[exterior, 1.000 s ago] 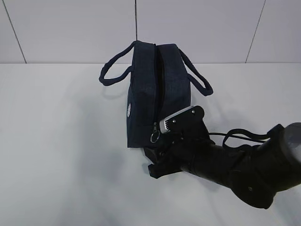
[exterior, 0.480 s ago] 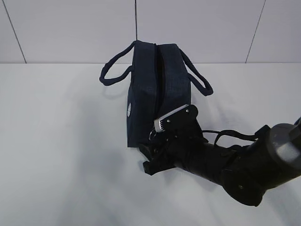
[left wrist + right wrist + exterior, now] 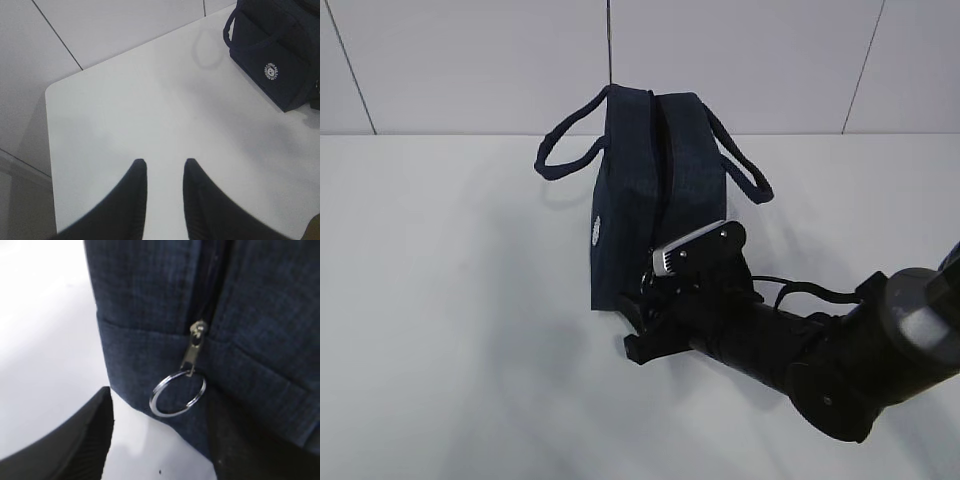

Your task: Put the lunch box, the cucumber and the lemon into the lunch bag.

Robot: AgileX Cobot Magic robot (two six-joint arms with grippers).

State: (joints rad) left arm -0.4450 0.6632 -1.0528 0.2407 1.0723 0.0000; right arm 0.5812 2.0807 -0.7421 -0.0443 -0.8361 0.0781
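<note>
We note the boxy navy fabric lunch bag unzipped, the things already packed; right pincer spread around its silver ring pull, left pincer slightly parted, empty.

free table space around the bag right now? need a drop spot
Bare table everywhere left of the lunch bag, out to the corner past the left pincer. Also bare behind the right handle, toward the wall. Crowded only at the bag's near end: the right pincer straddles the zipper ring.
</note>
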